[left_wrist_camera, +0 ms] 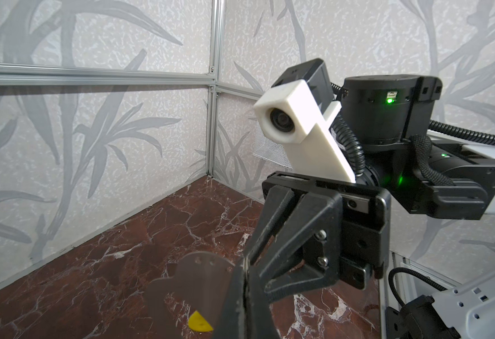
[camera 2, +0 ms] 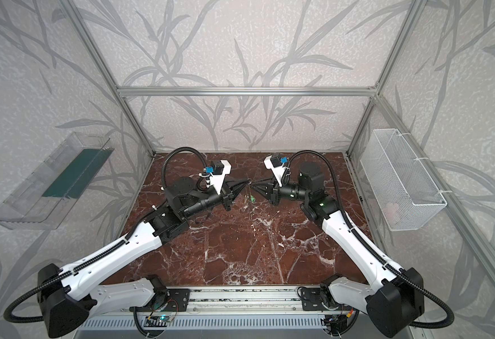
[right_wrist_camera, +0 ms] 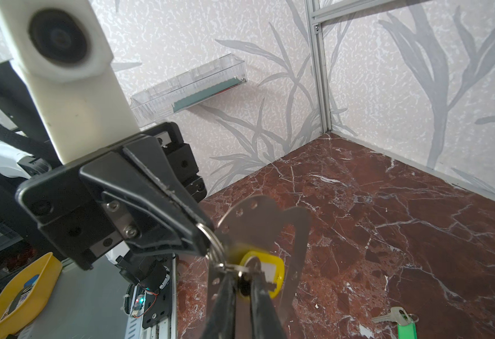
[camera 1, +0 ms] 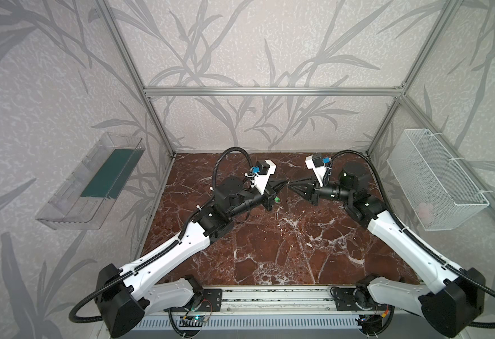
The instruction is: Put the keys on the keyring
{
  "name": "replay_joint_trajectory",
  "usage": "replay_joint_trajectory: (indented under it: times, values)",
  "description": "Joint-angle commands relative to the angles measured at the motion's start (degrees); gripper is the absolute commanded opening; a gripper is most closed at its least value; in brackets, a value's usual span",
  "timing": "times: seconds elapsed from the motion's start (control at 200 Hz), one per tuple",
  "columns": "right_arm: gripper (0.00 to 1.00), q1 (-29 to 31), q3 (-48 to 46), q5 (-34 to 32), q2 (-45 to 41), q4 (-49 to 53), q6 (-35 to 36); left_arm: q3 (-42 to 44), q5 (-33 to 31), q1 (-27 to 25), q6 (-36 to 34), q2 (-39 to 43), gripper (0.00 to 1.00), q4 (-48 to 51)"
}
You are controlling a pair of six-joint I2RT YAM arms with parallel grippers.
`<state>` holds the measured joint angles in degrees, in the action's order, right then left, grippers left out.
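Observation:
The keyring [right_wrist_camera: 258,223], a flat grey metal plate with small edge holes, hangs above the marble floor, and my left gripper [left_wrist_camera: 244,289] is shut on its edge. The same plate [left_wrist_camera: 193,278] sits just beside the left fingers in the left wrist view. My right gripper [right_wrist_camera: 243,278] is shut on the head of a silvery key with a yellow tag [right_wrist_camera: 274,273]. That key's split ring [right_wrist_camera: 211,239] lies against the plate at the left fingertips [right_wrist_camera: 199,232]. In both top views the two grippers [camera 1: 284,183] [camera 1: 291,185] meet tip to tip at mid-table. A second key with a green tag [right_wrist_camera: 404,327] lies on the floor [camera 1: 276,200].
A clear plastic tray [camera 1: 93,182] hangs on the left wall. On the right wall is a white wire basket [camera 1: 437,179]. Aluminium frame posts [camera 1: 158,129] stand at the back corners. A yellow bin [right_wrist_camera: 20,293] sits outside the cell, past the front rail.

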<state>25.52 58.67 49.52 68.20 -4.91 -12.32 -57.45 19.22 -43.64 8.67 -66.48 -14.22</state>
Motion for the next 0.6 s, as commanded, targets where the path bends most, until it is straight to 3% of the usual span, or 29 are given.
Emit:
replay_joint_trajectory:
  times: [0.0,0.39,0.595]
  values:
    - [0.12,0.56,-0.01,2.06,-0.57,-1.31,0.25,0.59,1.12,0.39,0.92,1.49,0.00,-4.41]
    - [0.00,2.53,1.69,5.15,0.87,-0.06,2.72,1.52,1.19,0.81,1.57,1.35,0.00,-5.89]
    - [0.00,4.31,3.33,5.68,1.66,2.58,5.61,2.12,1.28,1.00,2.17,1.25,0.00,-6.88]
